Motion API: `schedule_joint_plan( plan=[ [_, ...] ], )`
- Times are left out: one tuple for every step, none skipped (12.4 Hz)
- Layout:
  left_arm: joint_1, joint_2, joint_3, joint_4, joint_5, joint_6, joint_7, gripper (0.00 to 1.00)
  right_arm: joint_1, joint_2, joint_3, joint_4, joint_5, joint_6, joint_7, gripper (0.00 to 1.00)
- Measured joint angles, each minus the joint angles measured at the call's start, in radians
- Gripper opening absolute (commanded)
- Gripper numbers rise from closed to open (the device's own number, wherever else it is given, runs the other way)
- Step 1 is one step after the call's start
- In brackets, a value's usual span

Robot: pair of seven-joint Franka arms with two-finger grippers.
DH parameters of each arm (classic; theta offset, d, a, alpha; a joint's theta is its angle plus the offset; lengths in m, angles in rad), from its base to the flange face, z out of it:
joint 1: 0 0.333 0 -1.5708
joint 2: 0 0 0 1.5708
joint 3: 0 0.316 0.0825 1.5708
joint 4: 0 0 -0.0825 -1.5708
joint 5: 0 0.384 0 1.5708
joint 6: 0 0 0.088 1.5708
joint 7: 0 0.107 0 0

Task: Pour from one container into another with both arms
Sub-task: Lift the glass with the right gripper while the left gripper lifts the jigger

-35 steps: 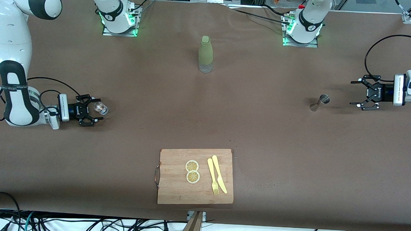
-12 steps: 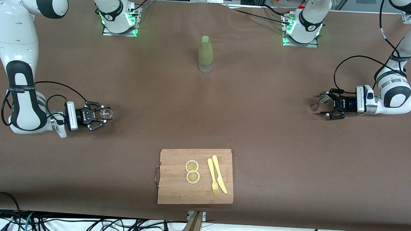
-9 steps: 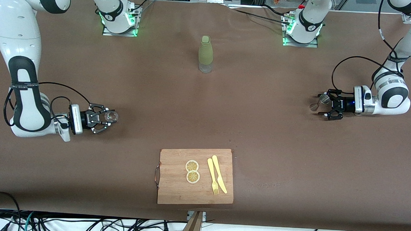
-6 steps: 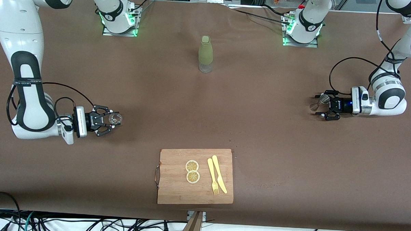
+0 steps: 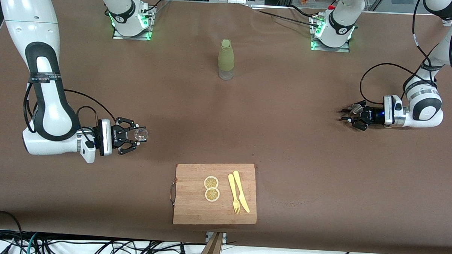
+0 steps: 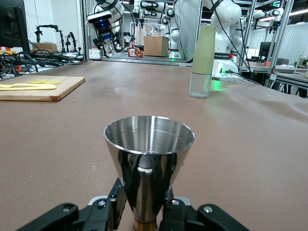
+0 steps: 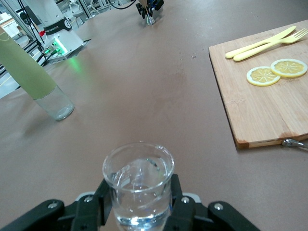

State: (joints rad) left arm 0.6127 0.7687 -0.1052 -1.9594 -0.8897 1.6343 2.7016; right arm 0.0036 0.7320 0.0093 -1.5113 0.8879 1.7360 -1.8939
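You are looking at the pick-up stage finishing: the right gripper (image 5: 135,135) is holding a small clear glass tumbler (image 5: 140,134) with its jaws clamped on the sides, over the table toward the right arm's end, and the glass appears to be partly filled with something clear, though the wrist view alone is not settling how full it is. The left gripper (image 5: 352,116) is sitting at the table toward the left arm's end with its jaws drawn narrow around the waist of a polished steel hourglass-shaped measuring cup (image 6: 149,154), whose open cone (image 5: 357,107) is facing up and looking empty. Next, I judge, you are needing to lift the steel cup, bring both vessels together over bare table, and tip one slowly over the other's mouth, keeping the rims aligned. Between the arms, a pale green bottle with a clear base (image 5: 226,59) is standing upright nearer the bases, and a wooden cutting board (image 5: 193,212) carrying two lemon slices (image 5: 211,188) and yellow plastic cutlery (image 5: 238,196) is lying nearest the front camera.
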Motion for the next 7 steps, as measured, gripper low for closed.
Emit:
schedule_joint_plan(
  plan=[
    [-0.003, 0.001, -0.004, -0.001, -0.016, -0.008, 0.0, 0.0, 0.021, -0.004, 0.017, 0.0, 0.0, 0.052, 0.028, 0.27],
    [-0.008, 0.002, -0.01, -0.001, -0.033, -0.01, 0.0, 0.0, 0.053, -0.01, 0.026, 0.0, -0.001, 0.084, 0.054, 0.27],
    [-0.014, 0.003, -0.014, -0.001, -0.04, -0.01, 0.0, 0.0, 0.079, -0.016, 0.028, 0.0, -0.001, 0.1, 0.07, 0.27],
    [-0.018, 0.003, -0.015, -0.001, -0.04, -0.01, 0.0, 0.0, 0.09, -0.018, 0.028, 0.0, -0.004, 0.104, 0.077, 0.28],
    [-0.019, 0.003, -0.015, -0.001, -0.04, -0.01, 0.0, 0.0, 0.089, -0.019, 0.026, 0.0, -0.006, 0.104, 0.077, 0.28],
    [-0.019, 0.003, -0.014, -0.001, -0.04, -0.01, 0.0, 0.0, 0.085, -0.019, 0.023, 0.0, -0.008, 0.104, 0.077, 0.28],
    [-0.019, 0.003, -0.014, -0.001, -0.04, -0.01, 0.0, 0.0, 0.078, -0.019, 0.022, 0.0, -0.009, 0.104, 0.077, 0.28]
  ],
)
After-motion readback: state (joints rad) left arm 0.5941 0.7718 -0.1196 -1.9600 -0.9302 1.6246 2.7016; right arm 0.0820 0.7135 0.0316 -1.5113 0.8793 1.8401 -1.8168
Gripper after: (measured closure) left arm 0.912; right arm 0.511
